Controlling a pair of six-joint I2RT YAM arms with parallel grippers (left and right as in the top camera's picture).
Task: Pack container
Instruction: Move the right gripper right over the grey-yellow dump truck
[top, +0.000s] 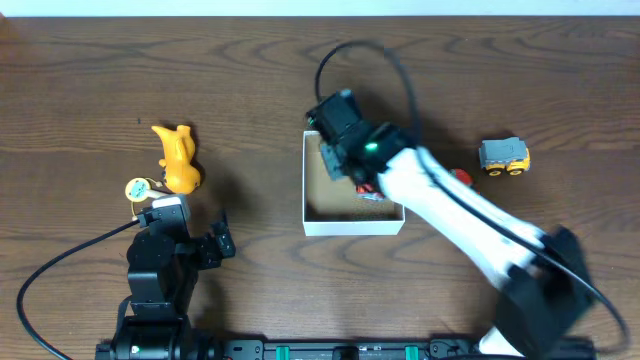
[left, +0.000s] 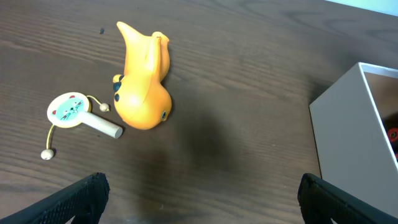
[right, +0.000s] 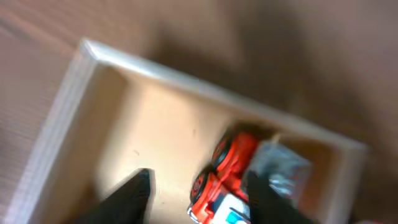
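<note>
The container (top: 350, 224) is a small white box with a brown inside, at the table's middle. It also shows in the left wrist view (left: 345, 124) and, blurred, in the right wrist view (right: 186, 78). A red toy car (right: 227, 168) lies in its right part. My right gripper (top: 342, 160) hangs over the box, open, with the car lying below it. My left gripper (left: 199, 193) is open and empty above the table at the front left (top: 170, 212).
A yellow duck toy (top: 178, 160) (left: 143, 81) and a small round rattle drum (top: 140, 188) (left: 71, 111) lie left of the box. A grey and yellow toy truck (top: 503, 156) stands at the right. A small red thing (top: 461, 177) lies by the right arm.
</note>
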